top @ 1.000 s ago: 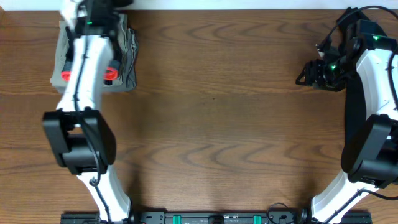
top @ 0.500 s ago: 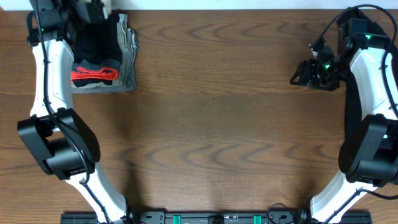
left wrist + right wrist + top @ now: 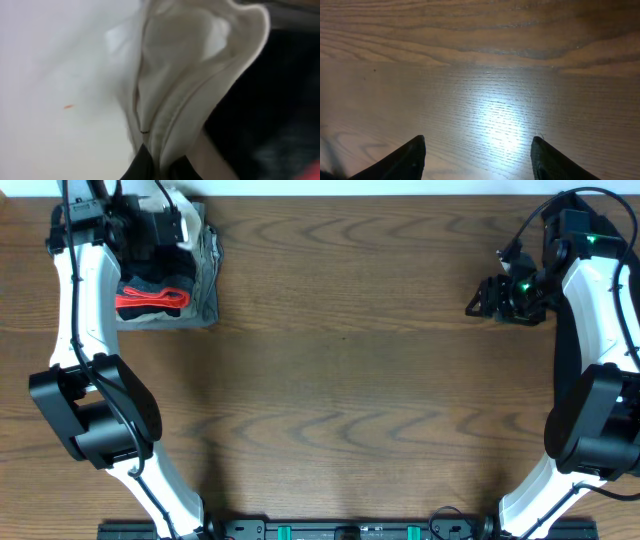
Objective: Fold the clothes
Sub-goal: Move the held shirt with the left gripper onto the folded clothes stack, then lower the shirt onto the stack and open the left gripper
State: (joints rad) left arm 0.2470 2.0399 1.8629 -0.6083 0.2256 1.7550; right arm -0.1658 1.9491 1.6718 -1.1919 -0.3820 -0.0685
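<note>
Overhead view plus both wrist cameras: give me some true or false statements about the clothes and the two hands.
1. The left hand is shut on white cloth. True.
2. The right hand grips a black shirt. False: it is open and holds nothing, above the bare wooden table.
3. The pile of clothes sits at the table's far left corner. True.
4. A shirt lies spread flat in the middle of the table. False: the clothes are bunched in that corner pile.
</note>
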